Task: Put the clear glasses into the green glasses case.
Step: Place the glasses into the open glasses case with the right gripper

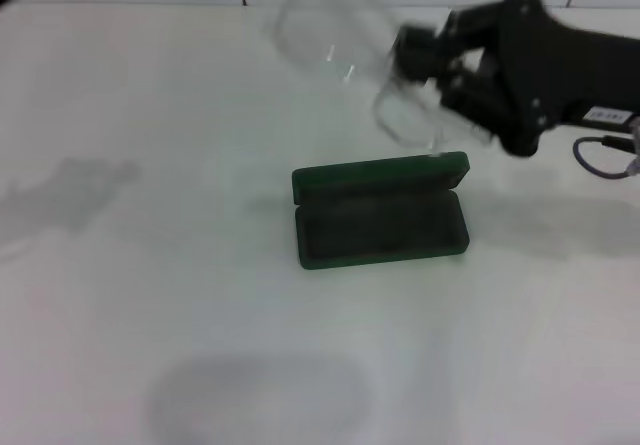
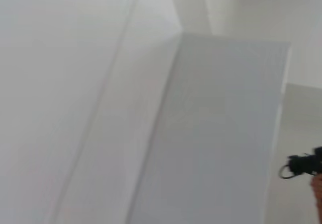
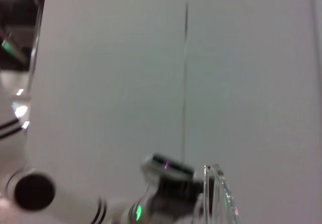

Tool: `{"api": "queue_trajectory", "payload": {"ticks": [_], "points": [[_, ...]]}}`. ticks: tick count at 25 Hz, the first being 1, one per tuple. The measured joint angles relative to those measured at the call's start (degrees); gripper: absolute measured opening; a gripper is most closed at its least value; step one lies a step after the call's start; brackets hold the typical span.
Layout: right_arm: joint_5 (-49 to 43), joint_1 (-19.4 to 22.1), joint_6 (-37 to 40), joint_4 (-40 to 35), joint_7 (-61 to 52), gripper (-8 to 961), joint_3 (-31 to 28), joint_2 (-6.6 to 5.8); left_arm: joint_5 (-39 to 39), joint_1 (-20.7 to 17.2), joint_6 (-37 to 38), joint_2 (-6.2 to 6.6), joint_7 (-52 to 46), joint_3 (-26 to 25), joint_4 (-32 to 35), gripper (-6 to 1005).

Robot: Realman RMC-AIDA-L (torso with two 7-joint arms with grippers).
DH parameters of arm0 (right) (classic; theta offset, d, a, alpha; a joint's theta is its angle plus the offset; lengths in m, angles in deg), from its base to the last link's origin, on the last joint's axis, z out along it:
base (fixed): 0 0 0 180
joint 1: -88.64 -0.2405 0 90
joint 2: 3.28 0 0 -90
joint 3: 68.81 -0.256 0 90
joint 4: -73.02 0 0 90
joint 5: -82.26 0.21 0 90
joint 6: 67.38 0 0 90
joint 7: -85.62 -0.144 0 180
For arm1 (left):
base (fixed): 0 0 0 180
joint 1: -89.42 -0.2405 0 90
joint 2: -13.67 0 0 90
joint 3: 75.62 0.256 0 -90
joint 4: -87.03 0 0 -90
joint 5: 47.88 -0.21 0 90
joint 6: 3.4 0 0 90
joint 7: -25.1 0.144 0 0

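Head view: right tool is raised above the table, reaching in from the right side, its black arm behind it. It is clamped on the clear glasses, holding them in the air. The glasses are blurred; the lens sweeps out to the left of the tool and up toward the far edge of the table, and another part of the frame hangs below the tool, its lowest point showing in the picture just above the far right corner of the case lid. Whether it touches the lid I cannot tell.

Green glasses case sits open near the middle of the table, long side running left to right. Lid stands up along the far edge; the dark lining of the tray faces up, and nothing lies in it. The glasses are above and behind the case, not inside it.

Right wrist view: a clear edge of the glasses shows at the frame's lower part, against a pale wall.

Left wrist view: only pale surfaces and a small black fitting at one edge. Left tool seen at the bottom of the right wrist view.
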Motion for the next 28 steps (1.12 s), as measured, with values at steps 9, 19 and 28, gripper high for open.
{"api": "queue_trajectory", "payload": {"ticks": [9, 19, 28], "points": [[-38.81, 0.19, -5.43, -26.48, -29.19, 68, -6.28, 3.31, 0.37, -3.64, 0.16, 0.17, -1.28, -6.99, 4.01, 32], [-64.44, -9.99, -5.77, -32.33, -45.31, 69, 1.66, 4.42, 0.68, -3.74, 0.21, -0.20, -0.95, -7.44, 4.13, 32], [-71.79, -12.50, -9.78, -30.84, -46.52, 69, 7.67, 4.59, 0.50, -3.85, 0.17, -0.58, -0.79, -7.50, 3.76, 32]]}}
